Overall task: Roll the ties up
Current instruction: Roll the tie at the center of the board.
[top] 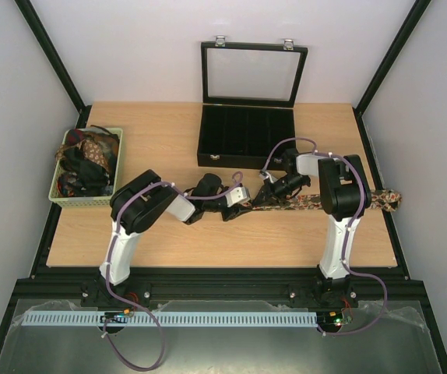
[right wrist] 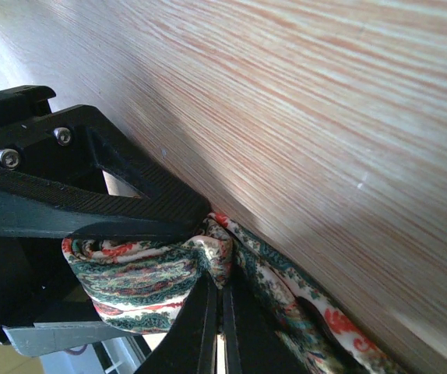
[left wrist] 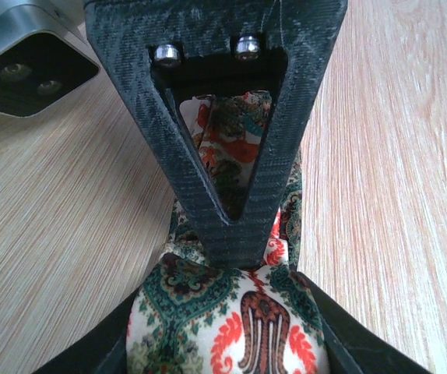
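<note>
Top external view: a long paisley red-green fabric necktie (top: pixel 297 203) is stretched across the pale wooden desk (top: pixel 169 241) toward 3 o'clock, its 9 o'clock end clamped by left jaws and right jaws; rolling seems barely started, so winding that end over itself is called for next

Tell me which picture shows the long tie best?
The top view. There the tie lies stretched out across the table, with only a bit hidden behind the right arm. The wrist views show just a bunched piece of its patterned cloth, pinched in the left hand and the right hand.
</note>
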### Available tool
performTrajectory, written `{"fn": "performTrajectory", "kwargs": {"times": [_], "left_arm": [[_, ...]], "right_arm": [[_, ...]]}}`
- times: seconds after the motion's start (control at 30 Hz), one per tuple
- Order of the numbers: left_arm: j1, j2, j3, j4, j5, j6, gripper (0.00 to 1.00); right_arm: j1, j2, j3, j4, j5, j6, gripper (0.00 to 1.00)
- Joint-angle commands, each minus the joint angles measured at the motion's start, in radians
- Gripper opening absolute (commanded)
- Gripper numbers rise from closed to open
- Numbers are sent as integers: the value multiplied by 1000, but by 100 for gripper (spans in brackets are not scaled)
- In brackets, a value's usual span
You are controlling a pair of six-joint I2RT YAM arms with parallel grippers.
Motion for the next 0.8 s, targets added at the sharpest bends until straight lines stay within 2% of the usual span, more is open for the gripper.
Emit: {"fn": "performTrajectory", "kwargs": {"times": [0.0,0.13,0.33,0.47,0.57,0.63,0.7,0.77], "left_arm": [[-19,-13,4,-133,0,-8,40],[-43,10,85,-255,-51,-10,40],[-51,29,149,-518,-210,-13,36],[-53,8,142,-651,-287,6,35],[-53,-13,143,-725,-323,27,34],[-51,-19,151,-767,-347,44,34],[-52,-20,168,-813,-363,62,34],[-48,-27,169,-830,-361,71,34]], "right_arm": [[9,73,-53,6,208,-1,1],[16,74,-59,15,186,18,3],[-40,4,4,-75,183,-21,19],[-97,-8,58,-169,185,-81,24],[-120,-32,89,-217,111,-96,32],[-119,-63,79,-203,22,-43,42],[-113,-104,28,-99,-88,84,50],[-93,-136,-18,-5,-162,200,49]]}}
